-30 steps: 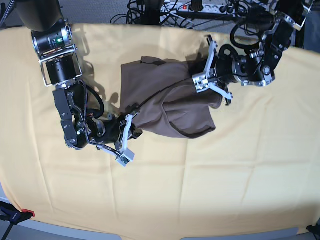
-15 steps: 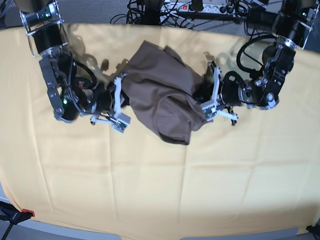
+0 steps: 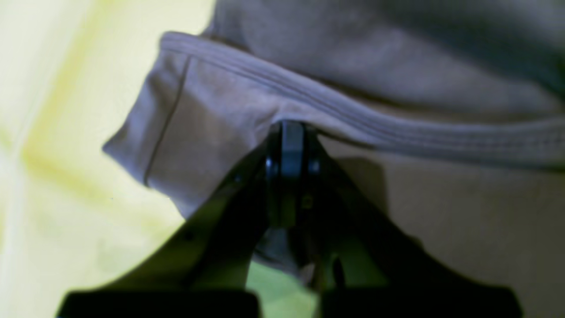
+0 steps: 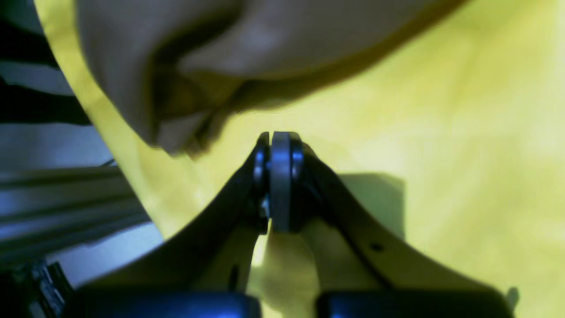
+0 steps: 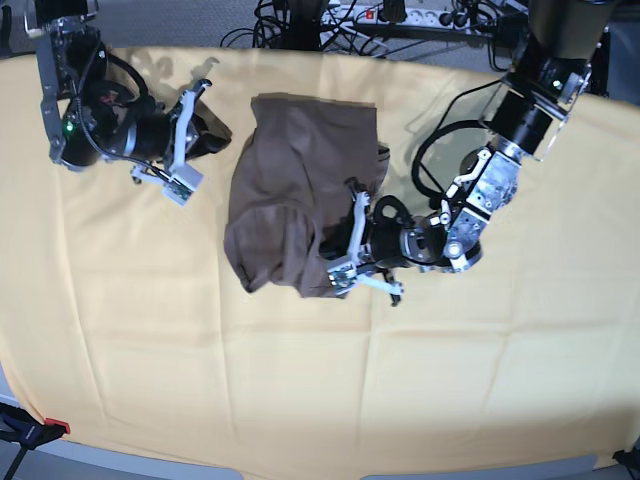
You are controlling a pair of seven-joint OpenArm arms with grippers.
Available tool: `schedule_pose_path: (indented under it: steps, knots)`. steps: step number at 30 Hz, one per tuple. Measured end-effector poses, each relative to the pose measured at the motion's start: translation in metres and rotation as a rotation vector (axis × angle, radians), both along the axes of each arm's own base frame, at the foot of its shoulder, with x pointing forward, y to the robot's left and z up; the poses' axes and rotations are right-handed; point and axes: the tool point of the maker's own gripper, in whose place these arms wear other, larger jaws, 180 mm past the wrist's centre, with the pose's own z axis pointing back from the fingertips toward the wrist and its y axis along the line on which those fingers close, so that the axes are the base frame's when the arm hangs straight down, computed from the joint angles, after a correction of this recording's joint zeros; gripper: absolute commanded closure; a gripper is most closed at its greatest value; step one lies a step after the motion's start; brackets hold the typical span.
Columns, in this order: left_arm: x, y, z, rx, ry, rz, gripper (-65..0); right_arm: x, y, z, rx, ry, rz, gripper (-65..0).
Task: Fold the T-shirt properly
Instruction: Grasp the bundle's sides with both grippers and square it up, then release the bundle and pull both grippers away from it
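shirt: T-shirt (image 5: pixel 295 195) is lying bunched at centre-top of the yellow cloth (image 5: pixel 470 380), roughly doubled over, hems uneven, collar band (image 3: pixel 353 119) curling along the lower edge.
left claw: left gripper (image 5: pixel 345 265) is sitting at the shirt's 4 o'clock corner, jaws pinched together; the wrist view is showing fabric nipped at the tips, so it is gripping the T-shirt.
right claw: right gripper (image 5: pixel 185 140) is hanging at the shirt's 10 o'clock, apart from it; jaws pressed together on nothing, only yellow cloth under them.
step (my read): left arm is dragging a fold edge across.
doing it well: keeping the pull low and slow so the thin layers are not bunching; laying the edge flush with the far hem before letting go; the right claw could be pinning the 10 o'clock side.
risk: only one layer may be caught.
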Motion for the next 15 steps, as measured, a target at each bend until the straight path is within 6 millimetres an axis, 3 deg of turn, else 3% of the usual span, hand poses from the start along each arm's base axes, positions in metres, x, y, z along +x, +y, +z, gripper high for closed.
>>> schedule_pose_path:
  steps: [3,6,9,15]
  knots:
    - [0.011,-0.001,0.01,0.019,-0.025,-0.01,0.0,0.011,-0.012,0.006,0.032,-0.028,-0.102,0.0]
    - [0.032,0.02,0.026,0.089,-0.053,0.036,0.0,0.029,-0.025,0.027,0.12,-0.076,-0.208,0.0]
    - [0.042,0.042,0.055,0.035,-0.015,0.106,0.0,0.035,-0.031,0.045,0.217,-0.114,-0.254,0.0]
    - [0.026,0.055,0.13,-0.358,0.218,0.118,0.0,0.021,-0.001,0.079,0.492,-0.059,-0.207,0.0]
